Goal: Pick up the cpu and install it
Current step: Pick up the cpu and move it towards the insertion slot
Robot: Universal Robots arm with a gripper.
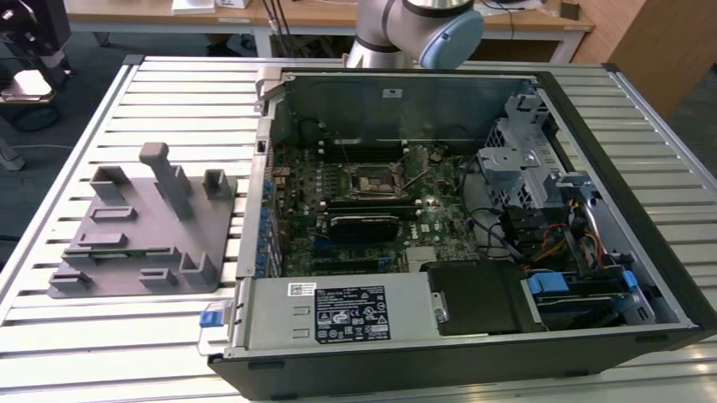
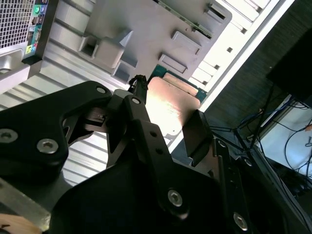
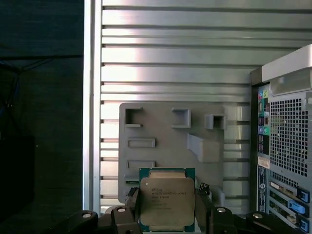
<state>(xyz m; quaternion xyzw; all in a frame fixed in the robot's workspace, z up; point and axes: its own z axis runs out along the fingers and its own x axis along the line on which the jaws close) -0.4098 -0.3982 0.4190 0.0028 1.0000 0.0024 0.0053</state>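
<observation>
as the cpu (image 3: 167,204) is clamped by two opposite edges in the gripper (image 3: 167,195), its silvery metal top is turned towards the camera in the first wrist view. it is carried in the air, clear of everything below. small print is seen on that top, and it is not read out here. beyond it, a grey fixture (image 3: 165,131) with recesses and posts is laid on a slatted metal table (image 3: 170,58), just beside the computer case (image 3: 287,146). in the exterior view, the socket (image 1: 368,180) is seen on the board inside the open case, well apart from the fixture. white and black labels are stuck to the case's front box. a slip is judged possible, since only thin edges are pinched. a tilted chip could be dropped or seated crooked, and the socket contacts could be damaged.
</observation>
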